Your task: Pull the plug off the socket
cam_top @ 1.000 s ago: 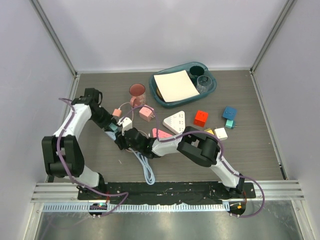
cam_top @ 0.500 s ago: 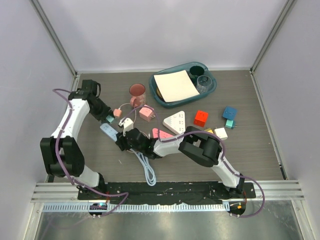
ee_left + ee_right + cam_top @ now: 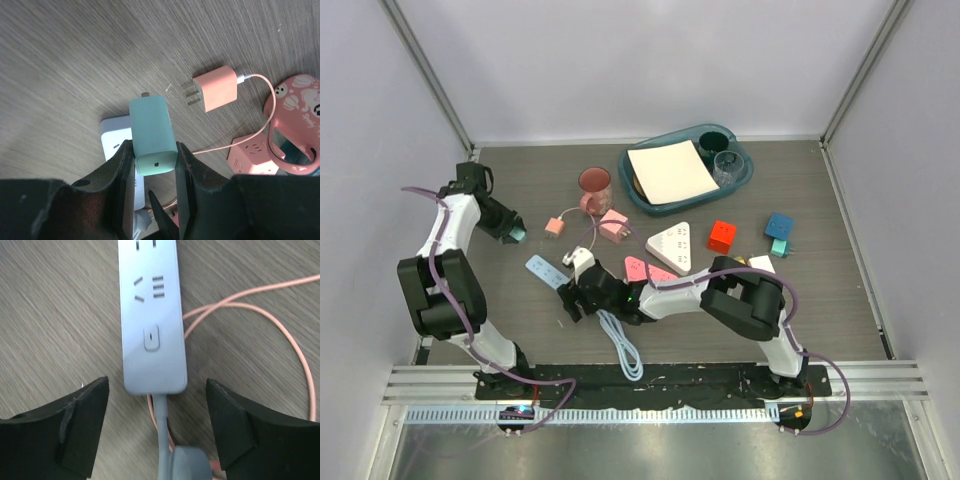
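Right gripper (image 3: 156, 390) spread wide astride the cord end of the pale-blue power strip (image 3: 151, 330) on the worktop (image 3: 60, 315), left arm reaching far left, its gripper (image 3: 154, 150) clamping the teal plug (image 3: 151, 131) off the strip, salmon charger (image 3: 217, 89) and pink mug (image 3: 295, 115) beyond.

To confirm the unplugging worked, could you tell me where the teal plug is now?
In the left wrist view, the teal plug is gripped by the left gripper, free of the pale-blue power strip, left of the pink adapter.
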Controlling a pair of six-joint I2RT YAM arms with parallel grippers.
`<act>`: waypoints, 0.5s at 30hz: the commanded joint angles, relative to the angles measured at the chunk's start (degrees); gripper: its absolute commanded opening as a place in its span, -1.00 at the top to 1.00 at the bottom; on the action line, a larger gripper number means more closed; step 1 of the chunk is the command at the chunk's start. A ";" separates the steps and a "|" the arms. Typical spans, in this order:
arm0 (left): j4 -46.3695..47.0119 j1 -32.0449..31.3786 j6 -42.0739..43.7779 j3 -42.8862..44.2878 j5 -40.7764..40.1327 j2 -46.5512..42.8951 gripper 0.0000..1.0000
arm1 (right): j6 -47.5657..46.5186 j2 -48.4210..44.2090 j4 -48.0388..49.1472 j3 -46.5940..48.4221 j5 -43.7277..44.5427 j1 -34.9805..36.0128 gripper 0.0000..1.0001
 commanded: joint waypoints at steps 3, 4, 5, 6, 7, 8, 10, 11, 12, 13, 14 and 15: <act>3.56 1.41 2.57 2.95 1.49 4.94 0.80 | -0.96 -9.85 -5.50 -2.21 6.30 0.40 -0.78; 3.38 1.59 2.75 3.04 1.23 5.38 0.79 | -0.97 -10.82 -5.59 -2.56 7.01 0.40 -0.79; 3.21 1.68 3.10 3.04 0.53 6.08 0.78 | -1.05 -11.79 -5.76 -2.91 7.89 0.40 -0.79; 3.03 1.76 3.27 3.04 -0.09 6.26 0.74 | -0.97 -12.67 -6.55 -3.44 9.03 0.40 -0.80; 2.85 1.94 3.36 3.13 -0.70 6.43 0.73 | -0.97 -14.85 -6.99 -3.62 9.82 0.40 -0.80; 2.68 2.11 3.45 3.21 -1.67 6.61 0.71 | -0.79 -15.92 -7.34 -4.06 10.44 0.40 -0.81; 2.59 2.03 3.72 3.13 -1.77 6.87 0.62 | -0.62 -19.68 -8.13 -5.20 12.90 0.40 -0.83; 2.68 2.03 3.72 2.95 -1.59 6.96 0.57 | -0.44 -21.19 -8.48 -5.64 13.86 0.48 -0.85; 3.37 1.94 3.80 2.43 -0.28 6.88 0.39 | -0.44 -22.42 -9.79 -6.25 15.35 0.40 -0.88; 3.64 2.03 3.89 1.38 -0.45 6.88 0.30 | -0.09 -23.56 -11.11 -6.26 18.93 0.40 -0.89; 3.56 2.12 3.63 1.02 -1.06 6.88 0.21 | 0.35 -25.66 -12.69 -6.17 21.67 0.31 -0.90; 2.77 2.03 3.63 0.84 -2.28 7.05 0.08 | 0.61 -26.55 -16.45 -5.74 23.52 0.40 -0.91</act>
